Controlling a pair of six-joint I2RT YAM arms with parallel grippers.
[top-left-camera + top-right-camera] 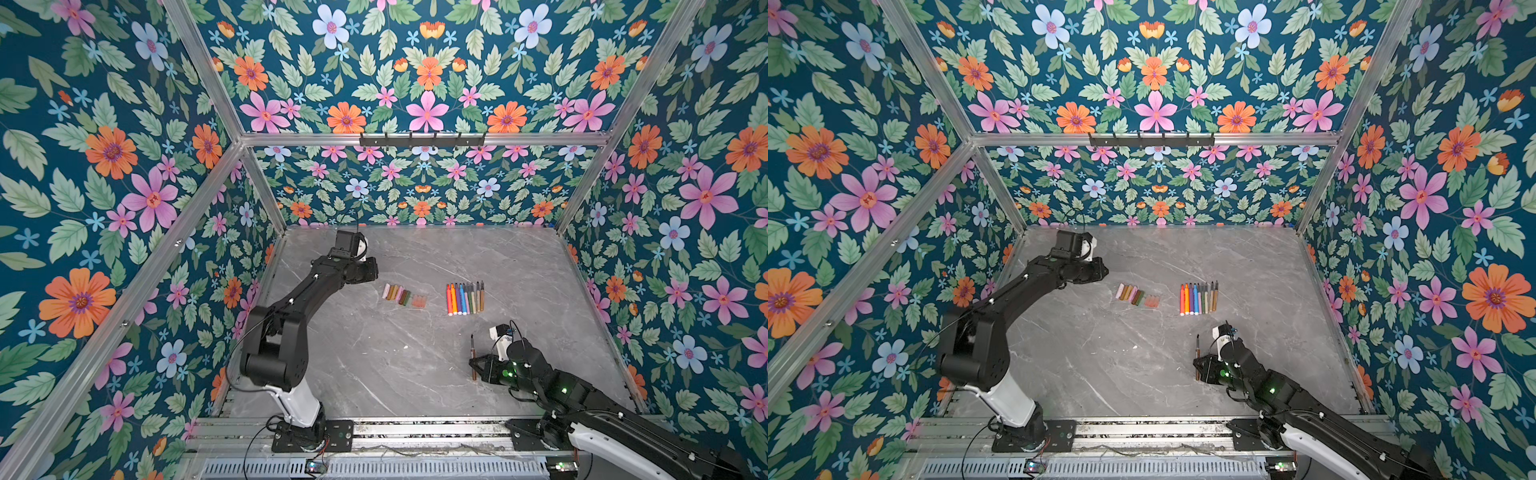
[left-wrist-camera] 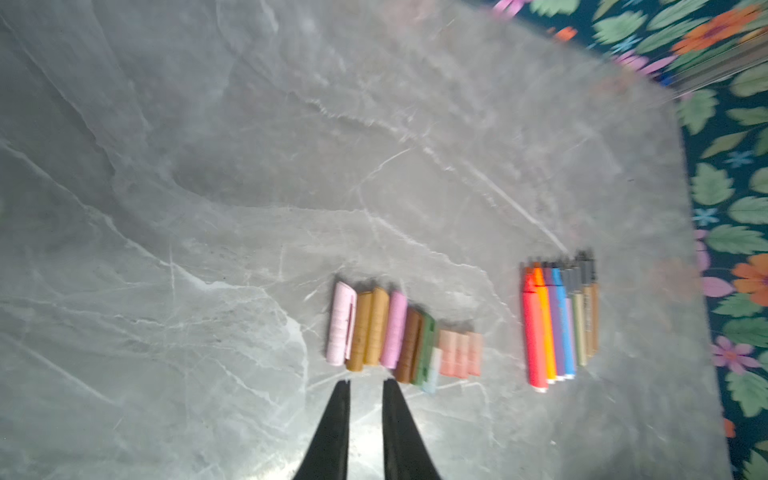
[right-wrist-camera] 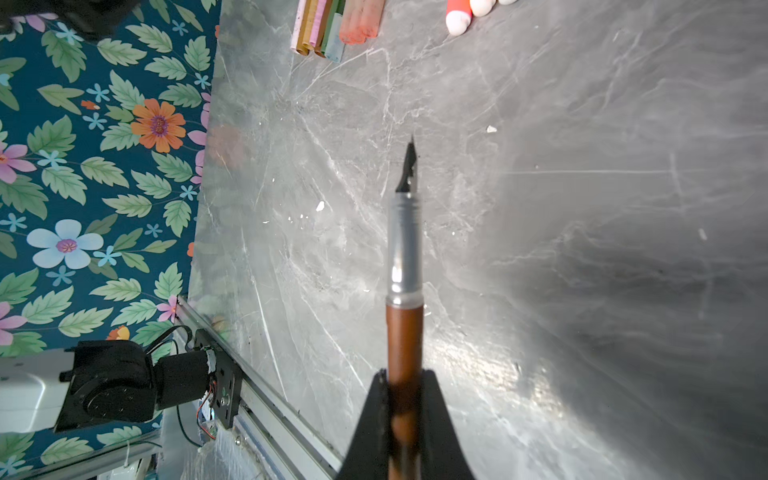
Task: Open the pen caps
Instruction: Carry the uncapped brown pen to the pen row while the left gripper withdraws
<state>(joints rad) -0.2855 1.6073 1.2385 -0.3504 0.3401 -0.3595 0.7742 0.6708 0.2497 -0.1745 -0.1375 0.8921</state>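
The pen caps [image 1: 404,296] [image 1: 1138,296] lie side by side in a short row on the grey marble table: pink, gold, brown, green and peach tubes [image 2: 399,332] [image 3: 332,25]. To their right lies a row of uncapped pens [image 1: 465,298] [image 1: 1199,298] [image 2: 559,324]. My left gripper [image 2: 365,382] [image 1: 372,272] hovers just short of the caps' near ends, its jaws a narrow gap apart and empty. Nearer the front, my right gripper [image 3: 405,374] [image 1: 473,365] is shut on a brown pen [image 3: 404,332] [image 1: 473,353] [image 1: 1197,353], whose clear collar and dark tip point away, bare of any cap.
Floral walls on aluminium posts [image 1: 582,199] close in the table on three sides. A metal rail [image 1: 415,428] with both arm bases runs along the front edge. The left arm's base [image 3: 116,386] shows in the right wrist view.
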